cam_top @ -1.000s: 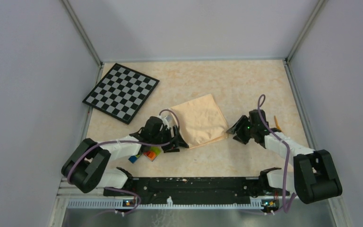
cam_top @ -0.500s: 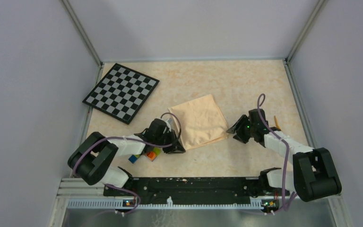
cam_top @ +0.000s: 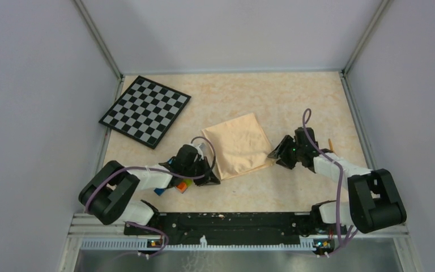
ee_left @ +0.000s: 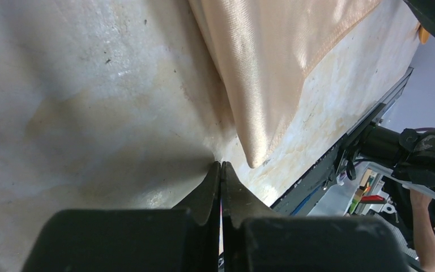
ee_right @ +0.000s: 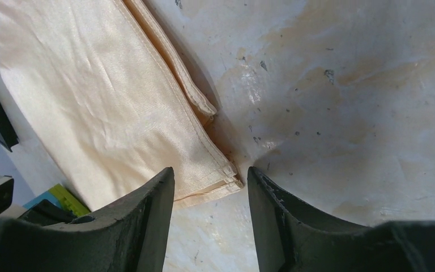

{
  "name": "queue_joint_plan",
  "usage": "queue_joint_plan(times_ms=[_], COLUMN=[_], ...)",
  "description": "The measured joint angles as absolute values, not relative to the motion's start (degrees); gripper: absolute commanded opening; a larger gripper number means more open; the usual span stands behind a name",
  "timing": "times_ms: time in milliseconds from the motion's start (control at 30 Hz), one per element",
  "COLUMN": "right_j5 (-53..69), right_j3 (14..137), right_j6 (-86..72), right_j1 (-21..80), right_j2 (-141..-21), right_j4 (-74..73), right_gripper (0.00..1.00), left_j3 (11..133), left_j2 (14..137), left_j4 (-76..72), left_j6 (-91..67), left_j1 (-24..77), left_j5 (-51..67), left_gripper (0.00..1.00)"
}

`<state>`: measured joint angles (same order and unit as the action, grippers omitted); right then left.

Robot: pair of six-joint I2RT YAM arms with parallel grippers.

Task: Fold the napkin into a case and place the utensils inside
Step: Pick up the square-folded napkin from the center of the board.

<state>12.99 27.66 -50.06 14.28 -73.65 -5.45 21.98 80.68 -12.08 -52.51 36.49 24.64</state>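
The peach-orange napkin point(cam_top: 239, 144) lies folded into a flat rectangle in the middle of the table. My left gripper point(cam_top: 208, 178) sits low at its near-left corner. In the left wrist view the jaws point(ee_left: 221, 164) are pressed shut with nothing between them, and the napkin point(ee_left: 272, 51) corner ends just right of the tips. My right gripper point(cam_top: 276, 154) is open at the near-right corner. In the right wrist view that gripper point(ee_right: 209, 173) straddles the stitched corner of the napkin point(ee_right: 102, 96). One slim orange utensil point(cam_top: 329, 143) shows only as a sliver behind the right arm.
A black-and-white checkerboard point(cam_top: 145, 110) lies at the back left. Coloured toy bricks point(cam_top: 178, 184) sit under the left arm, close to the napkin's near-left corner. Grey walls close in both sides and the back, and a black rail point(cam_top: 232, 221) runs along the near edge.
The left gripper's jaws have closed fully and it has slid slightly toward the near edge. The right gripper has stayed at the napkin's near-right corner, still open.
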Motion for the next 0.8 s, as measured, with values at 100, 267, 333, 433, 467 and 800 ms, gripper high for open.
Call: queue_joint_plan(times_ms=[100, 267, 333, 433, 467, 800], right_j5=[12.6, 12.4, 12.3, 12.2, 12.2, 11.9], right_j3=[28.7, 29.7, 29.7, 29.7, 29.7, 29.7], right_j6=[-48.2, -46.0, -45.6, -45.4, -45.4, -45.5], right_j1=[14.4, 14.5, 14.5, 14.5, 14.5, 14.5], right_j2=[-74.4, -75.2, -75.2, -75.2, -75.2, -75.2], right_j4=[-6.1, -6.7, -6.7, -6.7, -6.7, -6.8], right_gripper=[0.51, 0.50, 0.49, 0.48, 0.48, 0.48], left_j3=[21.3, 20.5, 20.5, 20.7, 21.0, 23.6], left_j2=[80.3, 75.7, 74.8, 75.2, 75.7, 83.7], left_j4=[-13.0, -13.7, -13.3, -13.3, -13.3, -16.8], left_j6=[-52.5, -52.0, -52.1, -52.6, -52.9, -55.7], left_j1=[36.4, 36.6, 36.6, 36.6, 36.6, 36.6], left_j5=[25.4, 26.3, 26.0, 25.9, 25.9, 25.9], left_gripper=[0.44, 0.69, 0.71, 0.63, 0.61, 0.18])
